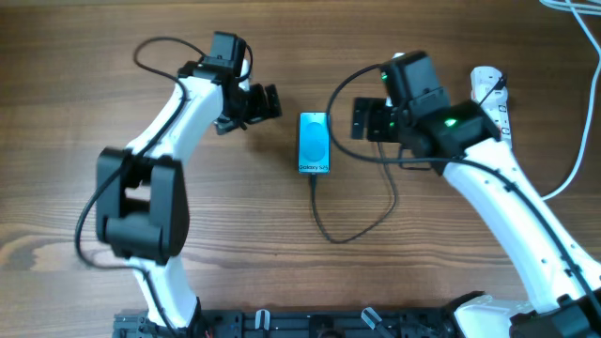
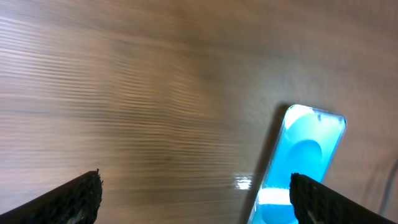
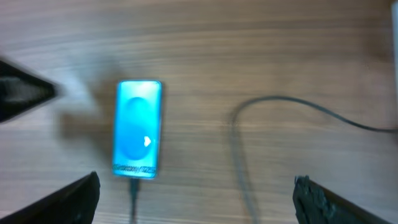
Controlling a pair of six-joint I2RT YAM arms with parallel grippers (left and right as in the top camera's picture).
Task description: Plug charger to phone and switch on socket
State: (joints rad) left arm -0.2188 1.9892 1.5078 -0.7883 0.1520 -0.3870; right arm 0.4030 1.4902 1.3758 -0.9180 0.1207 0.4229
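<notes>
The phone (image 1: 314, 143) lies flat mid-table with its cyan screen lit. It also shows in the left wrist view (image 2: 305, 162) and the right wrist view (image 3: 138, 127). The charger (image 1: 338, 235), a thin black cable, runs from the phone's near end, where its plug (image 3: 132, 186) sits against the phone, then loops right. The white socket (image 1: 492, 94) lies at the far right behind my right arm. My left gripper (image 1: 268, 101) hangs open just left of the phone, holding nothing (image 2: 196, 202). My right gripper (image 1: 362, 119) is open to the phone's right, over the cable, and holds nothing (image 3: 196, 199).
A thicker white cable (image 1: 582, 38) runs along the table's right edge past the socket. My left gripper's dark tip (image 3: 18, 96) shows at the left of the right wrist view. A black rail (image 1: 310, 324) lines the table's near edge.
</notes>
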